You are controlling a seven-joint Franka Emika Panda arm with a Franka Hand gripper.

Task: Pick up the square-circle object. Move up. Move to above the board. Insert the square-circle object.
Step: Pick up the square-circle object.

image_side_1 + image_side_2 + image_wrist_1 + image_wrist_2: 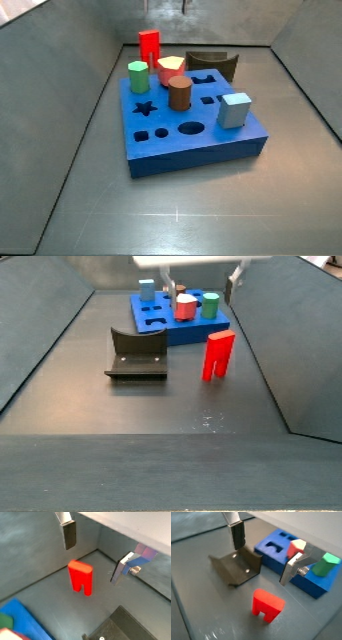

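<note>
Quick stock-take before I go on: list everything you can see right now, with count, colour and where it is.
square-circle object: one, bright red, upright on the floor, apart from the board, untouched.
board: one, blue, on the floor, with star, round and square holes in its top.
hexagonal peg: one, green, standing in the board.
pentagonal peg: one, salmon-red, standing in the board beside the green one.
cylinder: one, brown, standing in the board.
block: one, light blue-grey, standing at a board edge.
fixture: one, dark, on the floor near the board and the red piece.
gripper: one, silver fingers with dark pads, open, above the square-circle object, holding nothing.
</note>
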